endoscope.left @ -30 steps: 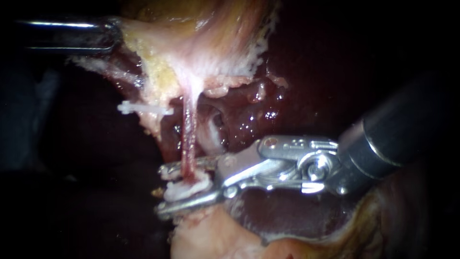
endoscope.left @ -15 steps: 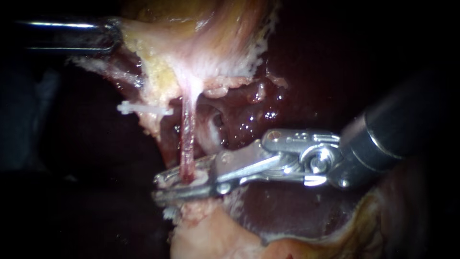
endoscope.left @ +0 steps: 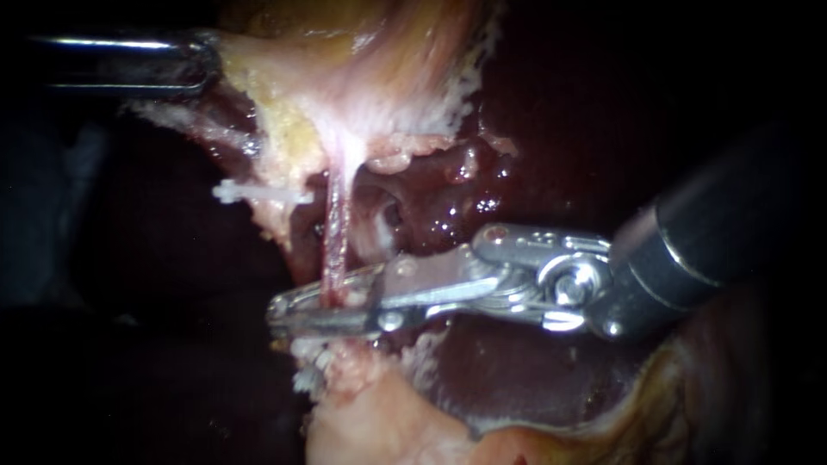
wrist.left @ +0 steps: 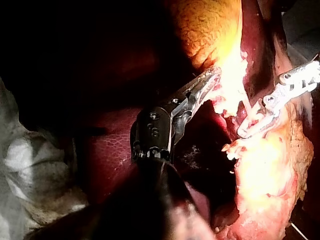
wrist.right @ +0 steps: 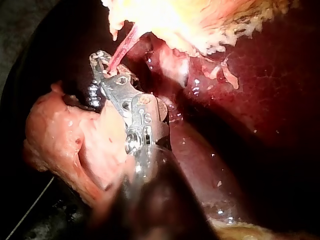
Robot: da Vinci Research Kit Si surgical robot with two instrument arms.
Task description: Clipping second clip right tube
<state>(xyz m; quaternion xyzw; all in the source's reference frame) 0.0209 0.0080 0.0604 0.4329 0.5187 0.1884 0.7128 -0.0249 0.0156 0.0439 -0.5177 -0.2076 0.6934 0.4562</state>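
A thin red tube runs down from the pale gallbladder into the jaws of my right instrument. Those jaws lie nearly together across the tube's lower end, both touching it, with a speck of white showing between them. In the right wrist view the same jaws hold the tube. A white clip sits on tissue left of the tube. My left instrument is shut on the gallbladder's edge, as its wrist view also shows.
Dark red liver lies behind and under the right instrument's shaft. Pale fatty tissue bulges just below the jaws. A second pale tube stub stands right of the red tube. Grey cloth lies beside the liver.
The right instrument's jaws have come together on the red tube, from wide apart with a white clip between them, and moved slightly up and left. The left instrument holds still.
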